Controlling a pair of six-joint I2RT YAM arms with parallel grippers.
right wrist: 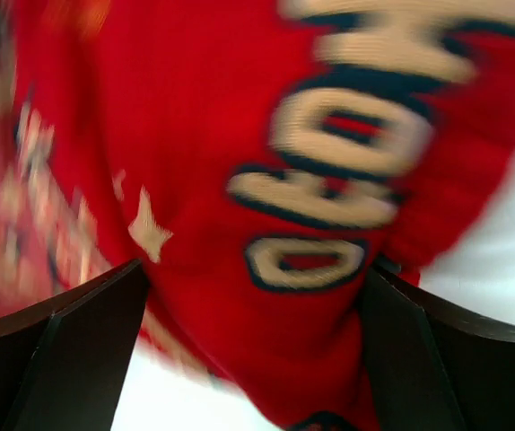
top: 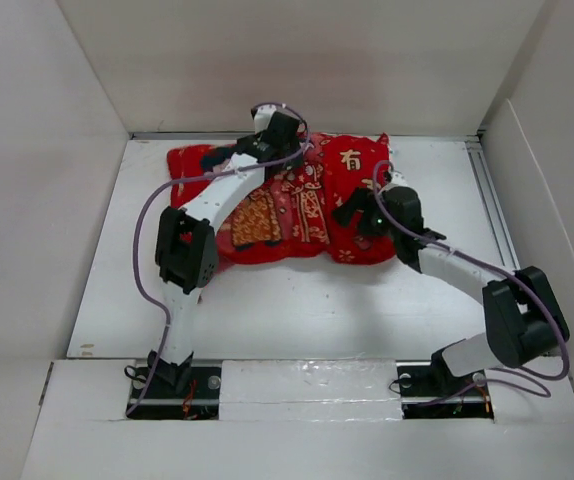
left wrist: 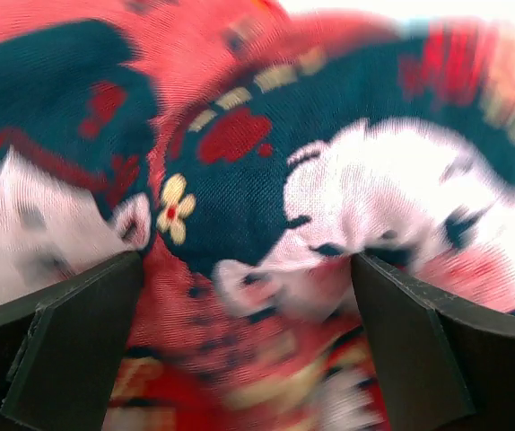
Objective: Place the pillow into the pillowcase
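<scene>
1. Lying near the far edge of the table [top: 297, 300], about midway along it, the pillowcase [top: 287, 205] looks plump and rounded. Its printed face is up, showing the cartoon couple and gold characters.
2. The pillow does not show in any view; the red fabric covers whatever fills the bulge.
3. The left gripper [top: 235, 152] hangs over the far middle part of the pillowcase, close to the table's far edge. It is released: its dark fingers [left wrist: 69, 341] stand wide apart with nothing clamped between them. The left wrist view, though blurred, shows the cartoon faces and a small yellow flower between them.
4. The right gripper [top: 352, 210] sits over the right end of the pillowcase, beside the gold characters. It is also released, its fingers [right wrist: 69, 350] spread wide above the red cloth, with bare white table at the right of that view.
5. A purple cable [top: 147, 225] loops beside the left arm.
</scene>
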